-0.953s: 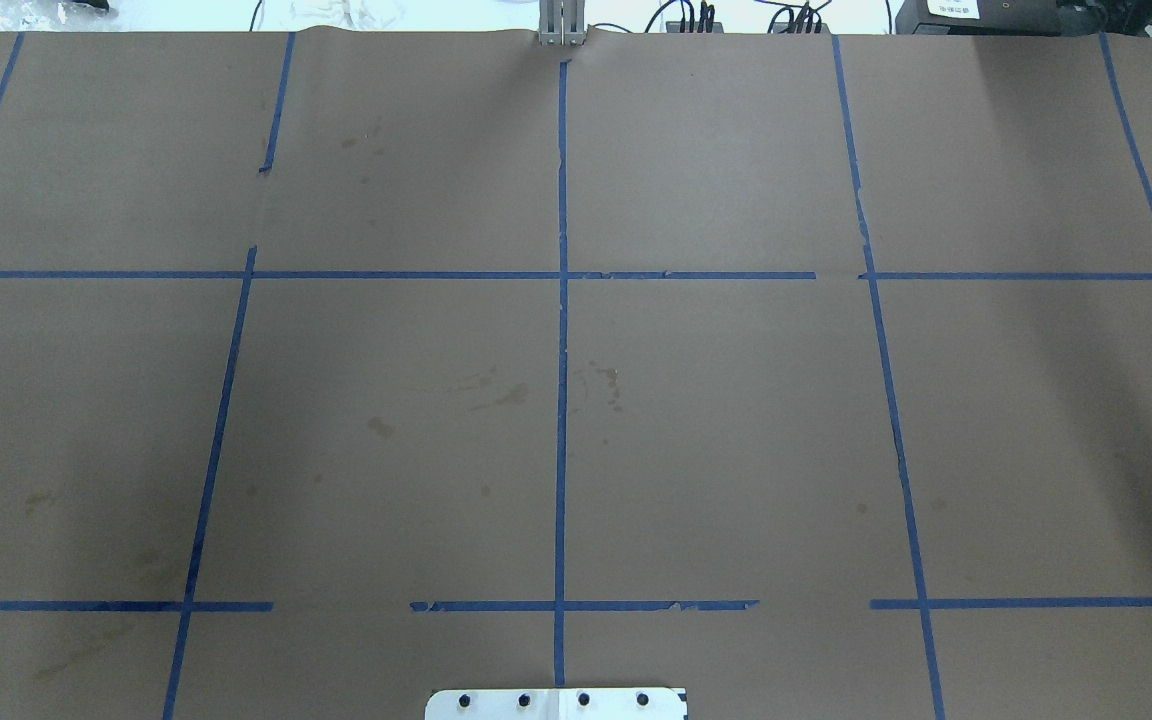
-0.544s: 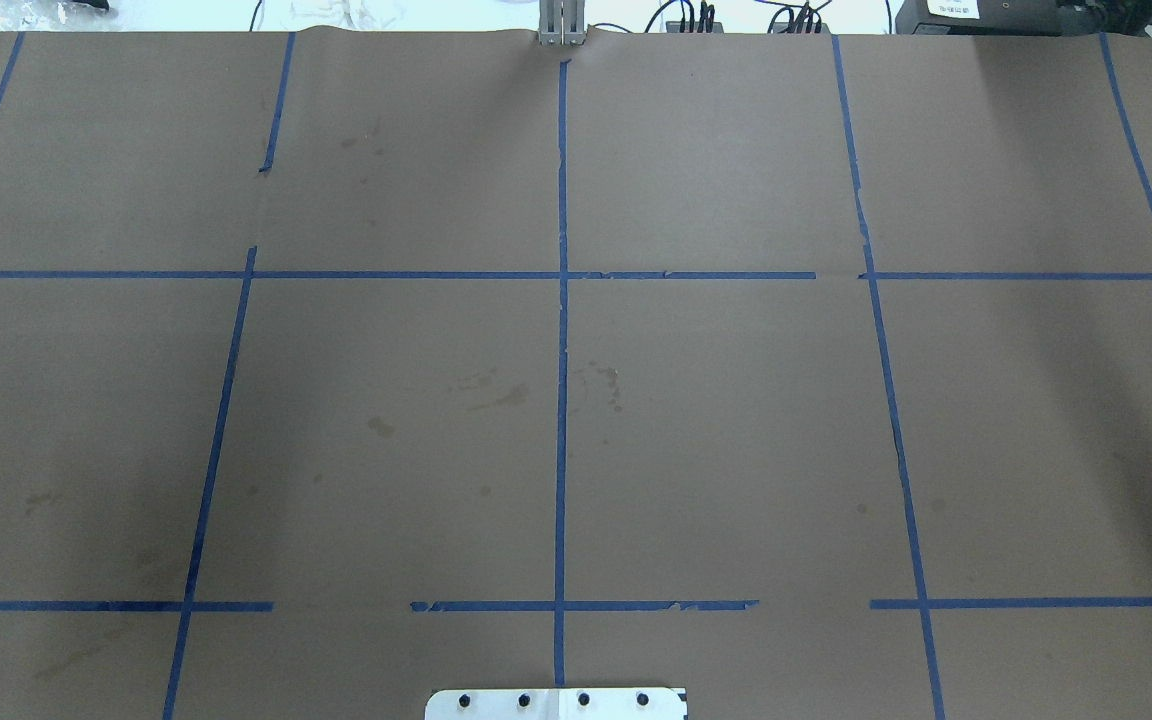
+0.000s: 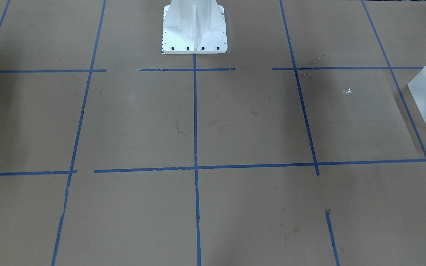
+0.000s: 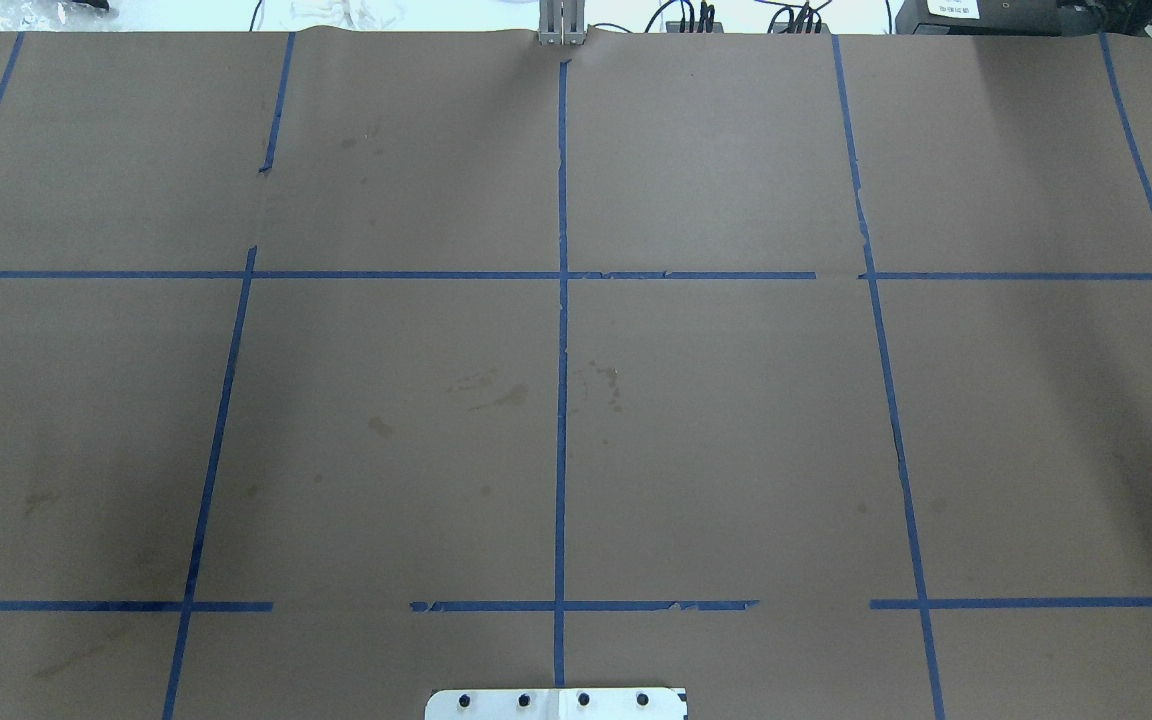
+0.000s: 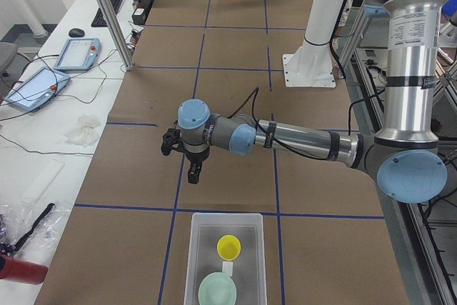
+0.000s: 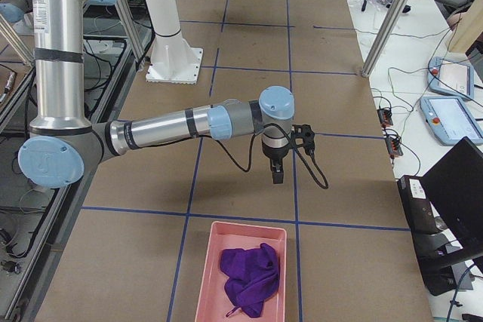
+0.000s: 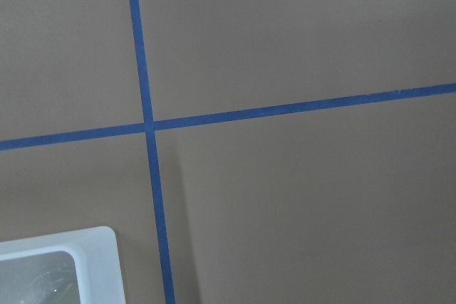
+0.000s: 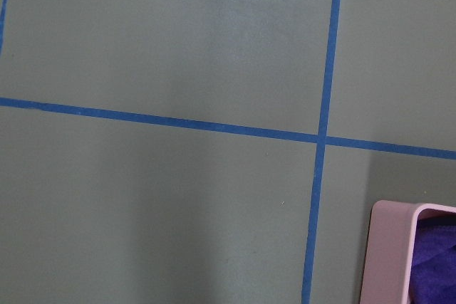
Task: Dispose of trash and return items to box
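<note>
The frosted-white box [image 5: 202,266] stands at the table's end on my left. The yellow cup [image 5: 229,247] and the mint-green bowl [image 5: 217,291] are inside it, upright. My left gripper [image 5: 194,174] hangs points-down above the table, just short of the box and apart from it. I cannot tell whether it is open or shut. The box's corner shows in the left wrist view [image 7: 85,261] and at the front-facing view's right edge [image 3: 425,107]. My right gripper [image 6: 277,176] hangs over the table at the other end. I cannot tell its state.
A pink tray [image 6: 207,277] holding a purple cloth [image 6: 249,277] lies beyond my right gripper; its corner shows in the right wrist view [image 8: 392,247]. The white pedestal base [image 3: 194,37] stands at mid-table. Brown paper with blue tape lines covers the table.
</note>
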Robot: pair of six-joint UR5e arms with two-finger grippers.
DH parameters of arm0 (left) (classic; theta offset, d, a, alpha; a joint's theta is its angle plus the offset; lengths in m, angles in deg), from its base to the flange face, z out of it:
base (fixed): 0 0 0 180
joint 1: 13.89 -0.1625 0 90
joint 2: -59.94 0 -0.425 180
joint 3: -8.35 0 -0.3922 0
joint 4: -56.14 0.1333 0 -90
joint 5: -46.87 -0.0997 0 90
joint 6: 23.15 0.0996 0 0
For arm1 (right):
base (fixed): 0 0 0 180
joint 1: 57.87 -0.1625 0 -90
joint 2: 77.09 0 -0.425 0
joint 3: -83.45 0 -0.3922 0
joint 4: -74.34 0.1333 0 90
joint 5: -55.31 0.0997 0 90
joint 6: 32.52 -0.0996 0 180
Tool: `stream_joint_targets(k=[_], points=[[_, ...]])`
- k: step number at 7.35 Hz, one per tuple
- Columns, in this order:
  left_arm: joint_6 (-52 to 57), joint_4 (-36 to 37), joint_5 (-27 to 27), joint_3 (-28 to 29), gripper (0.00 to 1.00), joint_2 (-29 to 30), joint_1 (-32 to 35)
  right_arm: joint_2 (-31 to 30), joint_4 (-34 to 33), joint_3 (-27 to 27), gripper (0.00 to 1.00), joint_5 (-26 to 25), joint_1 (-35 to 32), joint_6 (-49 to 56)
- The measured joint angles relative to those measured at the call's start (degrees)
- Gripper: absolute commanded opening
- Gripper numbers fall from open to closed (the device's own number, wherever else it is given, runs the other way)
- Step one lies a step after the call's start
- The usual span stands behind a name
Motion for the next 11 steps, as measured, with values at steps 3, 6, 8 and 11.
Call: stream_joint_targets(k=[3,6,8,11], points=[[-0.01,-0.48,0.02,0.92,1.00,0.04,0.04,0.14,0.34,-1.23,1.00,0.17,0.27,-0.04],[0.07,-0.50,0.01,0.40,1.00,0.49,0.06,0.10,0.31,-3.07,1.00,0.73,0.68,0.18],[0.10,-0.59,0.09,-0.66,1.00,0.23,0.16,0.21,0.41,-4.81,1.00,1.45,0.72,0.39],[0.08,-0.47,0.03,-1.62,1.00,0.28,0.14,-0.02,0.47,-4.82,1.00,2.36,0.71,0.32]])
